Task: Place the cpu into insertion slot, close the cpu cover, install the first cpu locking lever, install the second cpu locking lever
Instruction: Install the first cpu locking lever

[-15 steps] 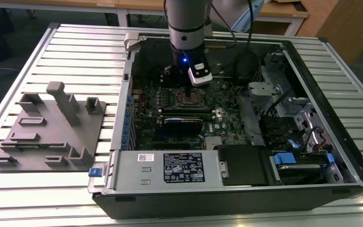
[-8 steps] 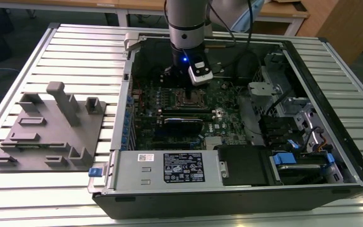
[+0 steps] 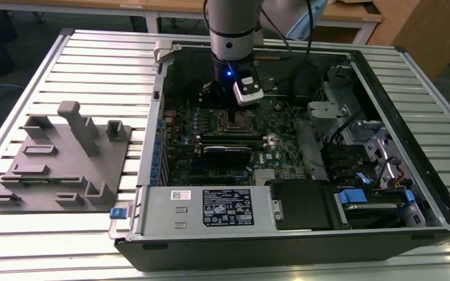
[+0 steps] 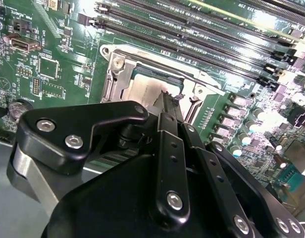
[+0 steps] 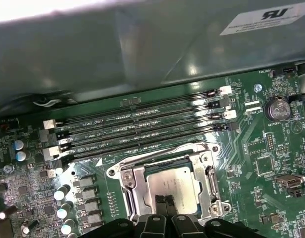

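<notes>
Chip seated in the board's socket

The flat, dull silver-grey square cpu (image 5: 171,187) lay in the silver-rimmed insertion slot (image 5: 124,174), framed by the thin metal cpu cover (image 5: 207,171); the black gripper (image 5: 166,204) stood over it, jaws clenched together, grasping nothing.

Memory slots (image 5: 142,131) and the case wall (image 5: 118,49) crowd the insertion slot (image 5: 167,183).

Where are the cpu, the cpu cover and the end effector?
cpu (image 5: 172,184), first wrist view, on its silver top.
cpu cover (image 5: 134,191), first wrist view, on the frame beside the chip.
end effector (image 5: 166,204), first wrist view, between its fingertips.
</notes>
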You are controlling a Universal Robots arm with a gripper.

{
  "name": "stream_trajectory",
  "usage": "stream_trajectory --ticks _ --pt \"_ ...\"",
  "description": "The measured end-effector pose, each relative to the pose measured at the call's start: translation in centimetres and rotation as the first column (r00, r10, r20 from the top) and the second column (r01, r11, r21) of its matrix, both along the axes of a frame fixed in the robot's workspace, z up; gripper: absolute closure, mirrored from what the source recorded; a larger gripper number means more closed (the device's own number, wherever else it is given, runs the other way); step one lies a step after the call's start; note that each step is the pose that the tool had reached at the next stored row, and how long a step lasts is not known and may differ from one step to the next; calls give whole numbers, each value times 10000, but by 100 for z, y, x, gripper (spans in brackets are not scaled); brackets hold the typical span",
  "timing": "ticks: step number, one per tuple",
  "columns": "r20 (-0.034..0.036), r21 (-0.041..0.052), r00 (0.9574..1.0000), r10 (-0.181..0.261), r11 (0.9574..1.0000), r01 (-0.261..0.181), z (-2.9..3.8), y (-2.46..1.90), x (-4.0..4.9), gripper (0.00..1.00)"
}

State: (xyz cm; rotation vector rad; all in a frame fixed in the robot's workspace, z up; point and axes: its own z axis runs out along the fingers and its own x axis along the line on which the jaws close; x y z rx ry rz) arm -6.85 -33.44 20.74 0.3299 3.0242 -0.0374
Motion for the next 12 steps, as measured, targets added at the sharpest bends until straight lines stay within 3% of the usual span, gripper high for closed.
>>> stream_trajectory --ticks 5,9,12 --pt "-1 3 9989 476 9989 -476 -2 0 0 90" --pt "0 7 9942 1072 9942 -1072 -3 0 3 90" --pt "-10 10 9935 1139 9935 -1139 -6 1 50 90"
